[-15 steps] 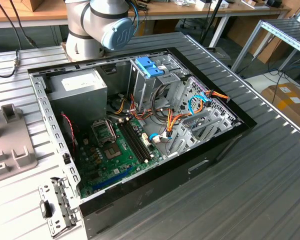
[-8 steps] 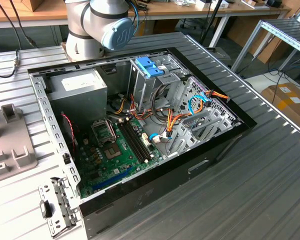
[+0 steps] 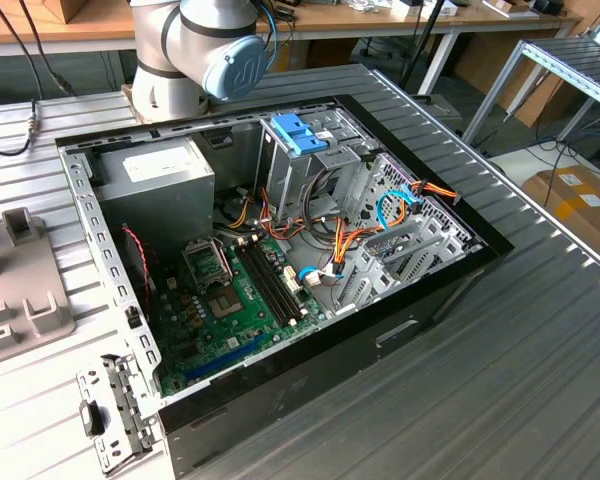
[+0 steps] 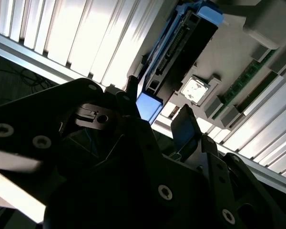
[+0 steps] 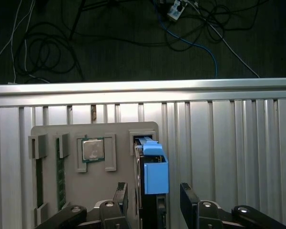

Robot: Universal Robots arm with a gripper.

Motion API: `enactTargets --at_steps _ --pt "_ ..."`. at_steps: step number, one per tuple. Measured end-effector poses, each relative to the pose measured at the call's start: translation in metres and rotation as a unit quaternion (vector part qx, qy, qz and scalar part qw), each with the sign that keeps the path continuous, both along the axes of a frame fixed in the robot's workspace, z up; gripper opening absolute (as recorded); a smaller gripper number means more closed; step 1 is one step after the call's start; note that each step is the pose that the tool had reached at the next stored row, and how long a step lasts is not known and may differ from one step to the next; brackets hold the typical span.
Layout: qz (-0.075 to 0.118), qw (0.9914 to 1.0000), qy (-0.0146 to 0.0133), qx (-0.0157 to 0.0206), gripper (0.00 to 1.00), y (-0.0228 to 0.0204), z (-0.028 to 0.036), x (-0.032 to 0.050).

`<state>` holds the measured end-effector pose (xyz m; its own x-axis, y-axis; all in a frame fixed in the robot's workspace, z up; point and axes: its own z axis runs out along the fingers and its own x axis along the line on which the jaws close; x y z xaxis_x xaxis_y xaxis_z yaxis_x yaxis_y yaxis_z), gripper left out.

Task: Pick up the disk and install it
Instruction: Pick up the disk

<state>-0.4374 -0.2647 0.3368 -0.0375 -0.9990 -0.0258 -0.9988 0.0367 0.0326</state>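
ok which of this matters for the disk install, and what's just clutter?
Job: disk; gripper, open astride it; holder; case.
Lying about: CPU; RAM; cables; bracket.

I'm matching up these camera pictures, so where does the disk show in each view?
First wrist view: the disk stands on edge in the grey holder, between the open fingers.
Second wrist view: the disk lies alongside the square chip.
Exterior view: the grey holder sits at the exterior view's left edge.
Shared landmark: the square chip in the holder.
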Motion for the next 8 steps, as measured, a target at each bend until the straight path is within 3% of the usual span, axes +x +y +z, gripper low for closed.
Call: enactTargets --at_steps 8 --pt "0.000 1.00000 0.0000 0.0000 0.56 0.0006 -0.0013 0.0000"
